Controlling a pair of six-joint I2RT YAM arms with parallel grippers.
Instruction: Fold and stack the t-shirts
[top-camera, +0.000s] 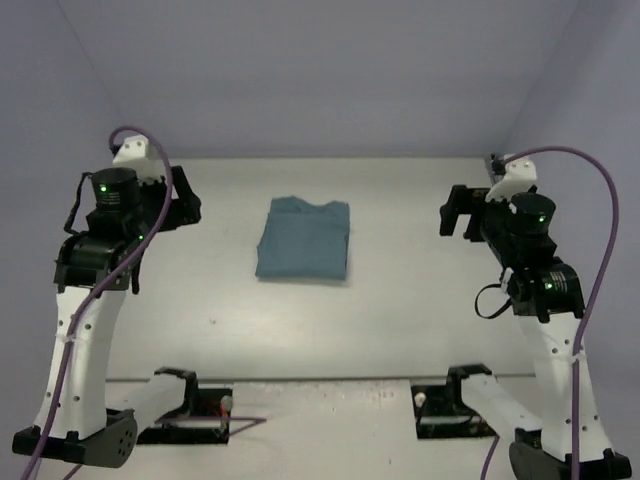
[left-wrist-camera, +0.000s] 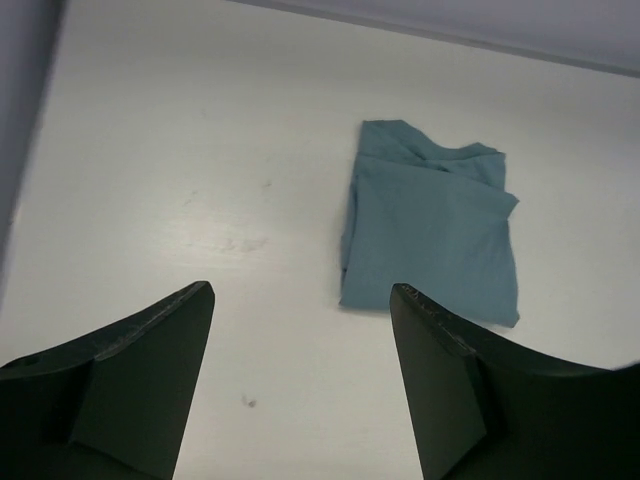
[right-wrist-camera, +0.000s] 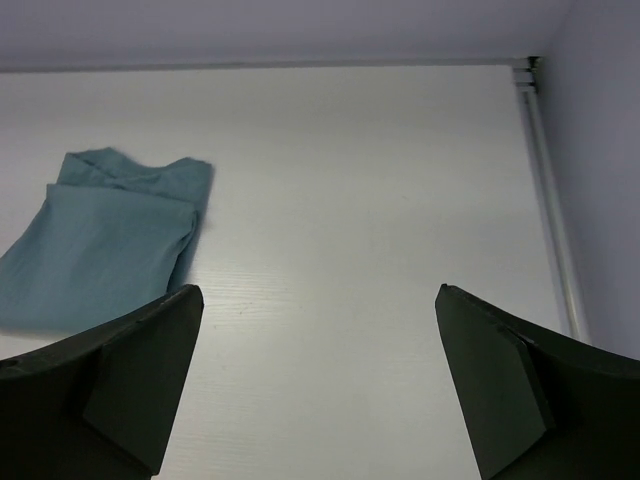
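T-shirt: the teal t-shirt is lying flat on the counter, folded into a tidy rectangle, with its collar end facing the far wall.

Left jaws: they are standing spread apart and released, gripping nothing. Only bare counter is showing between the two dark fingers.

Right jaws: they are standing spread wide and released, gripping nothing. Bare counter is filling the gap between the fingers.

T-shirt from the left jaws: in the left wrist view the t-shirt is lying ahead of the jaws, off toward the finger at the picture's right side, and touching neither finger.

T-shirt from the right jaws: in the right wrist view the t-shirt is lying ahead of the jaws, beyond the finger at the picture's left side, and its near edge is disappearing behind that finger.

T-shirt between both: seen from above, it is sitting between the two sets of jaws, well apart from each.

Arms: the left arm and the right arm are holding the jaws up off the counter, one on either side of the t-shirt, both turned inward.
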